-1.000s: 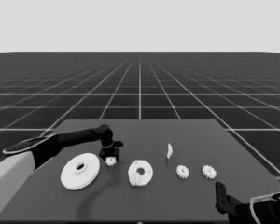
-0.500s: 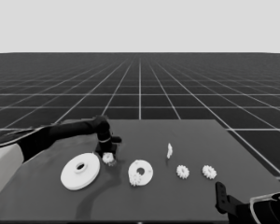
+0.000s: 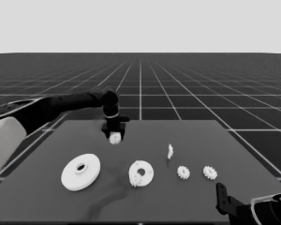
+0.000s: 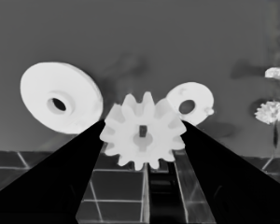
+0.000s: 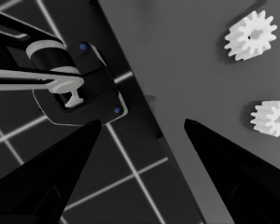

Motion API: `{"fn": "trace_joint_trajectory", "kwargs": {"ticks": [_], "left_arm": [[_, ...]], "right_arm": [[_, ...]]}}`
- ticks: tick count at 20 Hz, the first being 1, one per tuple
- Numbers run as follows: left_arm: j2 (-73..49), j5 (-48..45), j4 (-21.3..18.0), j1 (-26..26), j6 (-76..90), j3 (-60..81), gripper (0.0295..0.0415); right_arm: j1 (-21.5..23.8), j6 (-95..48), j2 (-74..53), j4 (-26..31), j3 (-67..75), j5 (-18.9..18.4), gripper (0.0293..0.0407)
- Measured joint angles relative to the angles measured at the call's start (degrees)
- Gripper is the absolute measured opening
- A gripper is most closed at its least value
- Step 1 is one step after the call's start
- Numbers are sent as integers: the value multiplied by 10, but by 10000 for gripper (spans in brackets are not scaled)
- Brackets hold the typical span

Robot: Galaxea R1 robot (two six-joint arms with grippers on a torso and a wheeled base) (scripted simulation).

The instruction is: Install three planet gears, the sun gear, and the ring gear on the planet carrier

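Bare table [image 3: 225,140] lies far right; the near middle is crowded by the larger round part [image 3: 81,171], smaller round part [image 3: 141,173], thin white piece [image 3: 170,151] and two gears [image 3: 183,172].

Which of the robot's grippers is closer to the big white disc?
The left. The left gripper hangs above the table behind the larger round part, shut on a gear. The right gripper waits at the near right corner, across the table.

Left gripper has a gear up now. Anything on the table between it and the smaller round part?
No. In the head view, the left gripper, shut on a gear, hangs above and behind the smaller round part; only bare table lies between.
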Motion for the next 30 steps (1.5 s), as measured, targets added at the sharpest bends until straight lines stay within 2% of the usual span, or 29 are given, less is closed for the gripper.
{"fn": "trace_joint_trajectory", "kwargs": {"ticks": [3, 9, 10, 11, 12, 14, 19, 20, 21, 22, 24, 29, 30], "left_arm": [[122, -2, -2, -1, -45, -57, 312], [151, -2, -2, -1, -47, -86, 312], [150, -26, 77, 66, -49, -83, 312], [155, -42, 125, 126, -39, -101, 313], [163, -53, 150, 159, -24, -125, 312], [173, -68, 172, 186, -7, -157, 312], [178, -76, 181, 197, 3, -175, 312], [179, -76, 181, 197, 3, -175, 345], [179, -76, 182, 197, 4, -176, 372], [179, -77, 182, 197, 4, -176, 381], [179, -77, 182, 197, 4, -176, 384], [179, -77, 182, 197, 4, -176, 385], [150, -32, 119, 142, -45, -89, 385]], "right_arm": [[0, 0, 0, 0, 0, 0, 385], [0, 0, 0, 0, 0, 0, 385], [0, 0, 0, 0, 0, 0, 385], [0, 0, 0, 0, 0, 0, 385], [0, 0, 0, 0, 0, 0, 385], [0, 0, 0, 0, 0, 0, 385], [0, 0, 0, 0, 0, 0, 385], [0, 0, 0, 0, 0, 0, 385], [0, 0, 0, 0, 0, 0, 385], [0, 0, 0, 0, 0, 0, 385], [0, 0, 0, 0, 0, 0, 385], [0, 0, 0, 0, 0, 0, 385], [0, 0, 0, 0, 0, 0, 385]]}}
